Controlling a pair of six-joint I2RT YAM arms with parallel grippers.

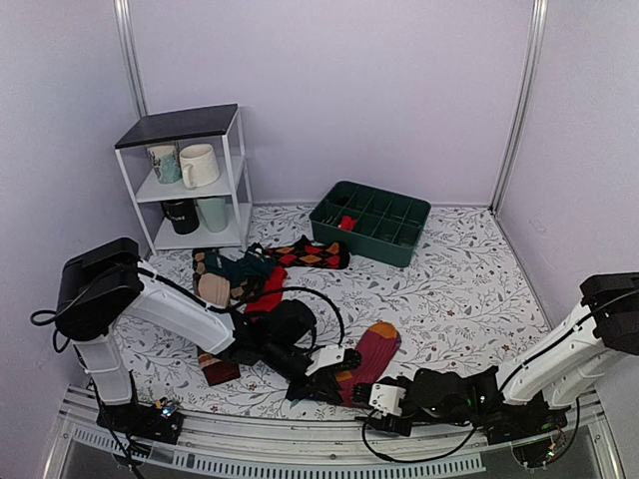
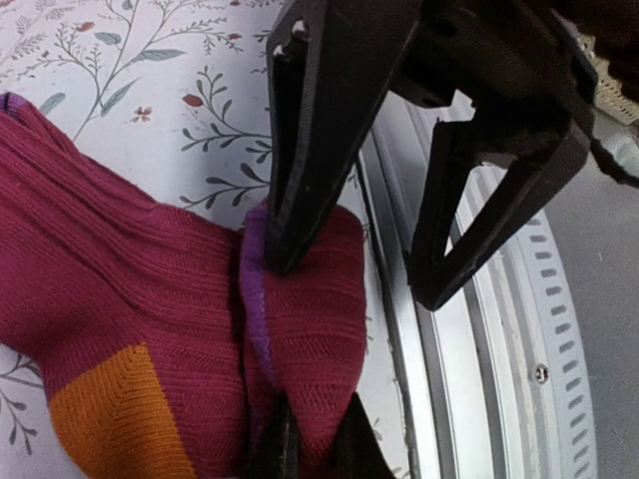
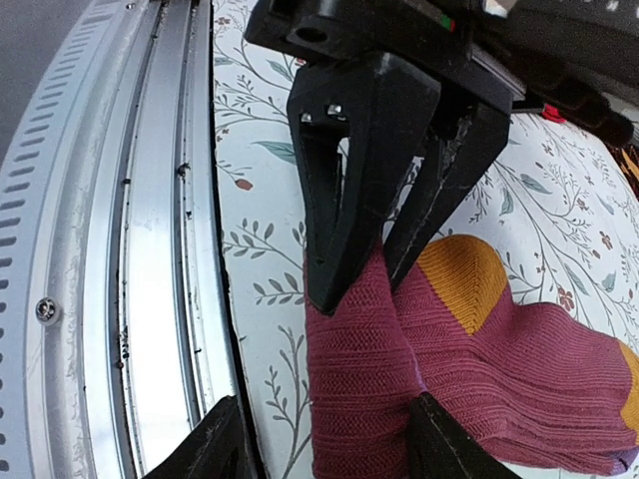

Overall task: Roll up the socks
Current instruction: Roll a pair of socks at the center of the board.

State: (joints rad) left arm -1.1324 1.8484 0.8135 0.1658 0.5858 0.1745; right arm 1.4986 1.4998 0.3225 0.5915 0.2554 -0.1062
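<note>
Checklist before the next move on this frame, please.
1. Left gripper shut on sock cuff: ok.
2. Right gripper open over the cuff end: ok.
3. Sock wholly on table, off the rail: ok, though close.
4. Cuff lying flat for rolling: not ok, it is folded.
5. Both socks of the pair stacked: cannot tell.
6. Other socks away from this one: ok.
</note>
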